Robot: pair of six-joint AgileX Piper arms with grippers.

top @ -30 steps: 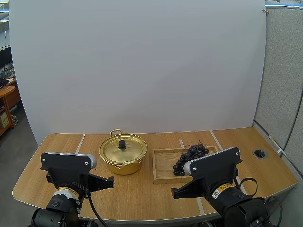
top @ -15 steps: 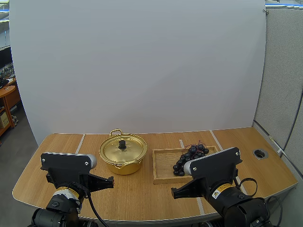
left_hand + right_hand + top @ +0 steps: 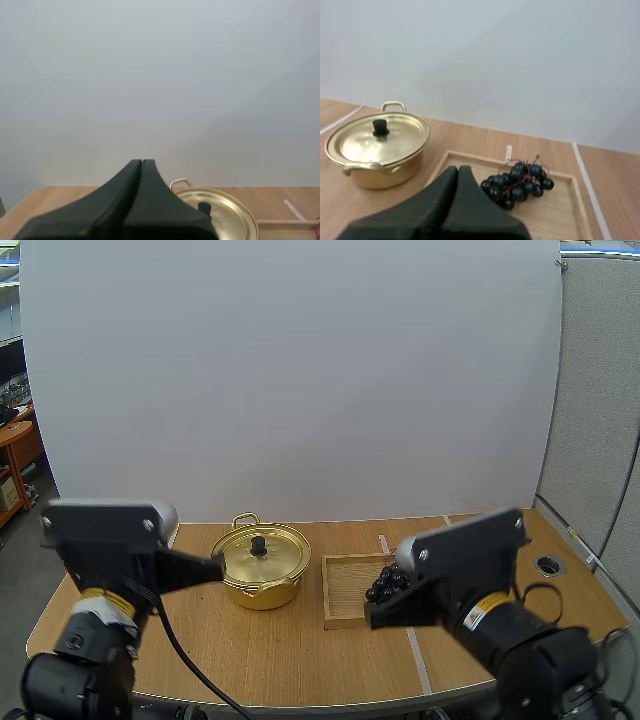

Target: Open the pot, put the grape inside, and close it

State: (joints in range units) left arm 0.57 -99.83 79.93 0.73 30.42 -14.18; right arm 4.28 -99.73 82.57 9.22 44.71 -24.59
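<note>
The light is bright and even, and it comes probably from above, because the shadows are short and soft. In the high view the pot (image 3: 260, 565) throws only a weak shadow on the desk (image 3: 300, 640), on its near side. The white screen (image 3: 300, 390) is evenly lit and turns a little greyer low on the right in the left wrist view. The golden lid (image 3: 377, 137) has pale glare patches, and the grapes (image 3: 517, 182) carry tiny highlights. The left fingers (image 3: 122, 205) and right fingers (image 3: 440, 210) appear as flat black shapes with almost no detail. In the high view the screen's side edges slant, as through a wide lens.
</note>
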